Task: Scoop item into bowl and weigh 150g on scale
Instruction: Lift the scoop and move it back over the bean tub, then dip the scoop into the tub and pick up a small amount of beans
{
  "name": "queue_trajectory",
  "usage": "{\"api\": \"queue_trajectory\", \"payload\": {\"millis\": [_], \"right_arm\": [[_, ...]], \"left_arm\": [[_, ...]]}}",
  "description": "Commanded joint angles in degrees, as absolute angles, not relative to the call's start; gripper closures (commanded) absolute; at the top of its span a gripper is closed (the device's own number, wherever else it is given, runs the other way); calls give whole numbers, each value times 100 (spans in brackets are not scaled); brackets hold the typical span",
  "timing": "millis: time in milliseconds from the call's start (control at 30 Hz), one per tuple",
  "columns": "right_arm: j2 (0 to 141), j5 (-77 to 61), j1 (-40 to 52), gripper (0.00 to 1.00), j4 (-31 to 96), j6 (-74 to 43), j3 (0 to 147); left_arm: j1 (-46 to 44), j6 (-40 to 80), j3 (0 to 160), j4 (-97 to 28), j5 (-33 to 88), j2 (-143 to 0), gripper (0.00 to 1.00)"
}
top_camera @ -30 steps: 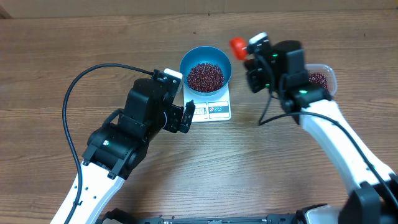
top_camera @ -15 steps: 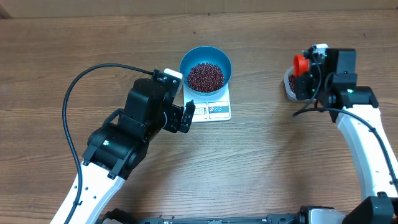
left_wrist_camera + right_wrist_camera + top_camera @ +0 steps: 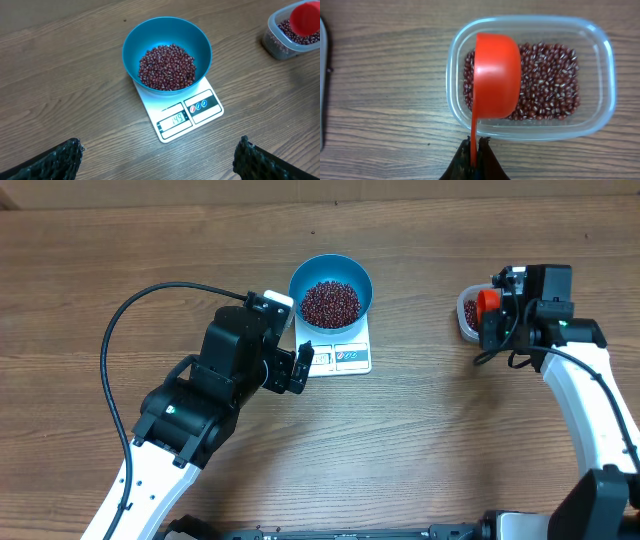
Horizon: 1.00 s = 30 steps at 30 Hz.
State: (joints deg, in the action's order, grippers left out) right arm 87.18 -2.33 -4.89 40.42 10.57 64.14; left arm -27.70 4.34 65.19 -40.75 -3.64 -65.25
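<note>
The blue bowl (image 3: 298, 280) stands on the white scale (image 3: 346, 359), with a heap of dark red-brown beans (image 3: 330, 302) inside. In the left wrist view the bowl (image 3: 134, 46), its beans (image 3: 166, 66) and the scale (image 3: 200, 107) sit ahead; the display shows 149. My left gripper (image 3: 159, 150) is open over bare wood just short of the scale, and in the overhead view this left gripper (image 3: 297, 360) sits at the scale's left edge. My right gripper (image 3: 475, 143) is shut on the handle of a red scoop (image 3: 496, 75), its head over a clear tub (image 3: 602, 75).
The clear plastic tub (image 3: 464, 315) at the right holds more beans (image 3: 547, 82); the red scoop (image 3: 487, 299) hangs over it. The left arm's black cable (image 3: 130, 315) loops over the table at the left. Bare wood lies between scale and tub.
My right arm has carried the red scoop from beside the bowl rightward to the clear tub and lowered it over the beans. The left arm has not moved.
</note>
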Motion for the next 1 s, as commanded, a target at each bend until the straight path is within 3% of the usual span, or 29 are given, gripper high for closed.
{"api": "queue_trajectory", "payload": {"millis": [0, 967], "right_arm": [[8962, -196, -523, 96, 4021, 1028, 6368], [9432, -130, -523, 96, 3782, 1068, 6386]], "left_arm": [[-2740, 473, 6528, -4071, -314, -6525, 0], [-2740, 473, 6528, -4069, -314, -6525, 0]]}}
